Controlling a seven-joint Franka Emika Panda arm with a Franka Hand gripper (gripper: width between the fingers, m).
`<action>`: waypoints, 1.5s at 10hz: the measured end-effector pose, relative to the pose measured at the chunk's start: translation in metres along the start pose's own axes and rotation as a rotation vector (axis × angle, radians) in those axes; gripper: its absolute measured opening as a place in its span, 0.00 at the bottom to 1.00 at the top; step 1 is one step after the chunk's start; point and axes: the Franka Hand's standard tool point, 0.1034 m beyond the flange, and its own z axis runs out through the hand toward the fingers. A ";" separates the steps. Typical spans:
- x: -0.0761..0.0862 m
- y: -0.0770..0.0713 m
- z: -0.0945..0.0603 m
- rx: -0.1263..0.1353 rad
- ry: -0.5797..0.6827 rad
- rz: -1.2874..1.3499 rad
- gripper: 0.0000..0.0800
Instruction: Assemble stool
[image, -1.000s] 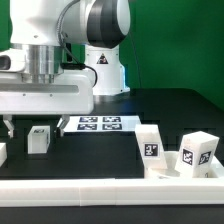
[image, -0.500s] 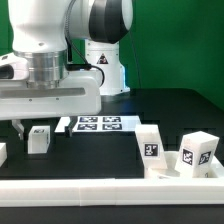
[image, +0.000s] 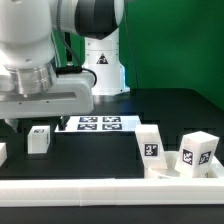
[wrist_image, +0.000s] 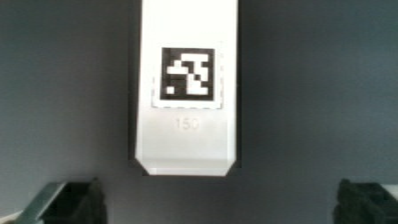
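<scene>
One white rectangular plastic leg block (wrist_image: 185, 90), beside the marker board (image: 100, 123), lies under the gripper (wrist_image: 217, 202), already low, jaws apart; grasp likely next.

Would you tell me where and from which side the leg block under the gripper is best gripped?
Probably from straight above, across the two long sides of the leg block, near its tag. It lies with the tag face up and is narrow, well within the open gripper's gap.
</scene>
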 end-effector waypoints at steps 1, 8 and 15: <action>-0.004 -0.003 0.003 0.013 -0.079 -0.005 0.81; 0.002 0.018 0.005 -0.064 -0.364 0.009 0.81; -0.013 0.002 0.021 -0.050 -0.497 -0.002 0.81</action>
